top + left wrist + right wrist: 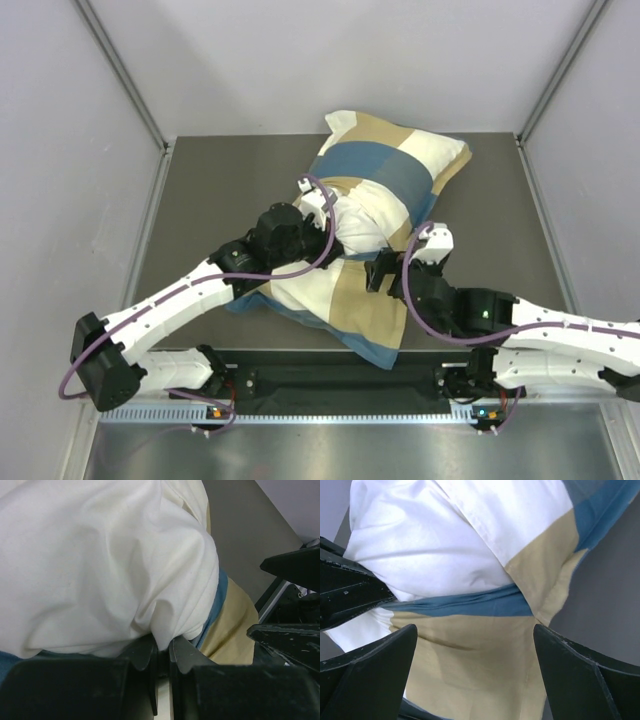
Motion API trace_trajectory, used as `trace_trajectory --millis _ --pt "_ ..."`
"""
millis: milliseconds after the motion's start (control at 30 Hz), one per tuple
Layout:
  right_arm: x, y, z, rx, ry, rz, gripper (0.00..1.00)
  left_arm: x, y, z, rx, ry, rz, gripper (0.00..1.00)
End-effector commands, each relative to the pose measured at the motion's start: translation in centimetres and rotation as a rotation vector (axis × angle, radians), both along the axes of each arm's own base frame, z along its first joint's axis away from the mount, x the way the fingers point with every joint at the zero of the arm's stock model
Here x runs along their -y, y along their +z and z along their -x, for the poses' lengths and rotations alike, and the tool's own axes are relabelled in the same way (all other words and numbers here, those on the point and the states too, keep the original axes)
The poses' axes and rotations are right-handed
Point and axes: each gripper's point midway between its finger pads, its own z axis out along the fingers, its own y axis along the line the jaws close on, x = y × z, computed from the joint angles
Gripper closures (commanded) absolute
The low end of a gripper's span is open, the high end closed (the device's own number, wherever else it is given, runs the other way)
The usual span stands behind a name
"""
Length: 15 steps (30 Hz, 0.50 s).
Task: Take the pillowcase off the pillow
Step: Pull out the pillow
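The pillowcase (385,165), in blue, tan and cream checks, lies diagonally across the table, and its loose near part (340,310) is spread toward the arms. The white pillow (355,225) bulges out of it at the middle. My left gripper (328,208) is shut on a fold of the pillow (150,570), pinched at the fingertips (162,647), with the pillowcase's blue edge (220,600) just beside. My right gripper (408,258) is open over the tan pillowcase cloth (470,675), below its blue edge (470,605) and the pillow (430,545). Nothing sits between its fingers (375,665).
The grey table (210,200) is boxed in by white walls on the left, right and back. A metal rail (330,410) with the arm bases runs along the near edge. The two grippers sit close together; the right one's fingers (290,565) show in the left wrist view.
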Motion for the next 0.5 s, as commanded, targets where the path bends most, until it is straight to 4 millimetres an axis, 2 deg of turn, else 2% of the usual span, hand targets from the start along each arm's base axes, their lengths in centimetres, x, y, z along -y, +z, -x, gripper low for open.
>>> trace_trajectory --millis 0,133,267,333,467 --pt "-2.8 1.2 -0.7 0.025 0.112 -0.03 0.02 3.0 6.8 0.6 0.128 -0.094 0.215 1.0" --pt "-5.1 -0.5 -0.3 -0.013 0.202 0.013 0.02 3.3 6.8 0.7 0.128 -0.105 0.216 1.0" --pt "-6.2 -2.3 -0.4 -0.05 0.236 0.048 0.07 3.7 6.6 0.8 0.122 -0.118 0.217 1.0" --pt "-6.4 -3.0 -0.3 -0.067 0.239 0.056 0.16 3.8 6.6 0.9 0.121 -0.122 0.219 1.0" --pt "-5.9 -4.8 -0.5 -0.096 0.223 0.089 0.47 3.9 6.8 1.1 0.122 -0.134 0.222 1.0"
